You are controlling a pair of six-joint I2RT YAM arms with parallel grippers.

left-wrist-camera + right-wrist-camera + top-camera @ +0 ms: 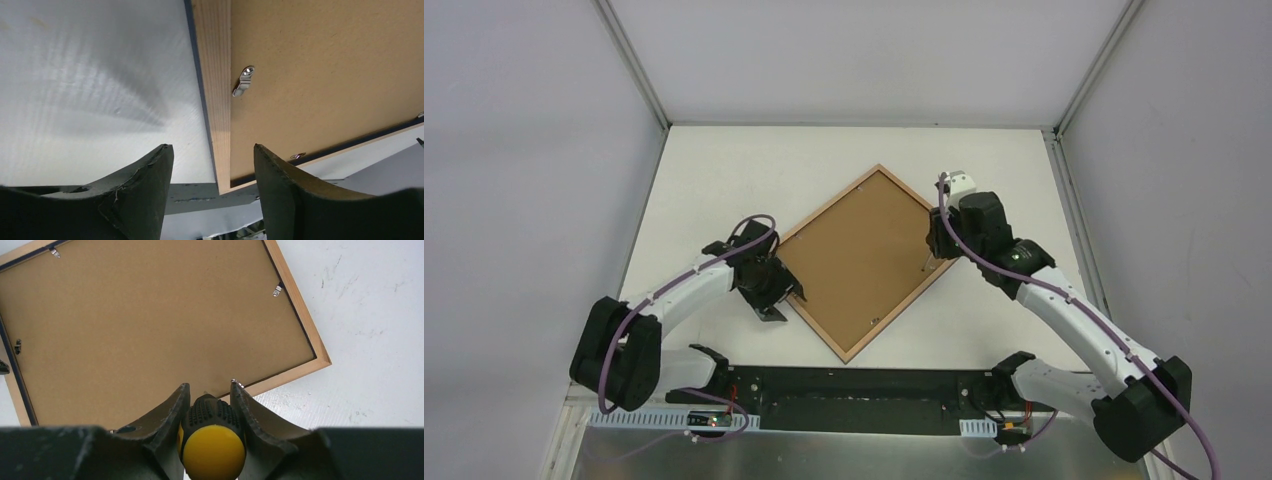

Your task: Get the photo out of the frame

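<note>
The left gripper (782,290) hovers at the left edge of the frame (864,255), its 2 fingers spread wide with nothing between them. The frame lies face down on the table (724,170), turned like a diamond (brown back up, photo hidden). At its right edge the right gripper (210,387) is clamped on a yellow-capped screwdriver (214,440).
</note>
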